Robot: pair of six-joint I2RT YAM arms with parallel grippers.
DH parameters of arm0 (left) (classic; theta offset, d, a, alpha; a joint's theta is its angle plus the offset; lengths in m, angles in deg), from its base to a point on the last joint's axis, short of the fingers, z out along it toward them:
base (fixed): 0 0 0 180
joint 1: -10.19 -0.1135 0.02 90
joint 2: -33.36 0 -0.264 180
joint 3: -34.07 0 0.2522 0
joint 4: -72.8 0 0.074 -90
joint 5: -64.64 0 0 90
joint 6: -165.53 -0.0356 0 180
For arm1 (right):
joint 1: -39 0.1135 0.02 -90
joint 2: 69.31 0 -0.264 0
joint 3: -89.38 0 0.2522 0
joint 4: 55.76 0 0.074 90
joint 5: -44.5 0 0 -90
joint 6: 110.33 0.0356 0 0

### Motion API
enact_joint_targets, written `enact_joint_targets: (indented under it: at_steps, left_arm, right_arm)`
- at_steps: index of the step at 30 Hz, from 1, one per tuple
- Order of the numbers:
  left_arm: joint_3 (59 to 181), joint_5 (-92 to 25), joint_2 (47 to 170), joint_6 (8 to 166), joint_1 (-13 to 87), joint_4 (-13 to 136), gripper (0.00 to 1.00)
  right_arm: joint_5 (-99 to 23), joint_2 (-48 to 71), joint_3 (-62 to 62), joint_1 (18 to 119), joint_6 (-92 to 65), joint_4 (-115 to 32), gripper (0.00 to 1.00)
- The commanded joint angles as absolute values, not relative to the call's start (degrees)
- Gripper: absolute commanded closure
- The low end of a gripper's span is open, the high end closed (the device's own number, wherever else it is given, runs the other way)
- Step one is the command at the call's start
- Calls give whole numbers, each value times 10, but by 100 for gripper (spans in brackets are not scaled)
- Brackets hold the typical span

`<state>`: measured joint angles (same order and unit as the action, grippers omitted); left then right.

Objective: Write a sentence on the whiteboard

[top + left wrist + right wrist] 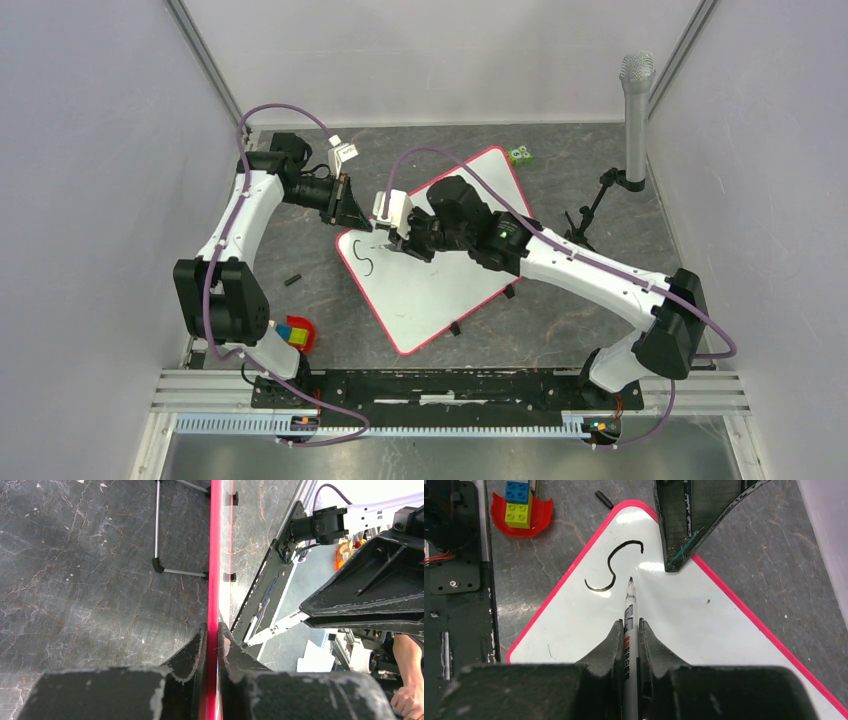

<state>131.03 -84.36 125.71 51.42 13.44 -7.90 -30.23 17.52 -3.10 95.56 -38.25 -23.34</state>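
The whiteboard (pixel 445 290) lies tilted on the dark table, white with a red-pink frame. Of the sentence only a black "S" (pixel 363 255) is written near its left corner; it also shows in the right wrist view (pixel 614 566). My left gripper (pixel 343 208) is shut on the board's upper-left edge; in the left wrist view the red frame (pixel 215 555) runs between the jaws (pixel 212 635). My right gripper (pixel 405 238) is shut on a white marker (pixel 629 615), its black tip just right of the "S", just off the board surface.
A red dish with stacked toy bricks (pixel 296 335) sits near the left arm's base. A small black cap (pixel 292 280) lies left of the board. A green block (pixel 520 155) lies beyond the board's top corner. A microphone on a stand (pixel 634 110) stands at the back right.
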Motion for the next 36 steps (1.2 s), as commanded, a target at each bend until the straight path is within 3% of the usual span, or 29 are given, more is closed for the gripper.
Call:
enact_joint_targets:
  at_steps: [1,21,36]
  left_arm:
    - [1325,-840,1250,497,142,-88,98]
    - [1322,-839,1247,495,142,-88,98]
    - [1321,-835,1244,496,142,-88,98]
  right_arm:
    - [-313,174,-24,957,-394,-244,100]
    - [-320,164,41,956,-406,-247,100]
    - [-331,188,-14,934,-395,-264,100]
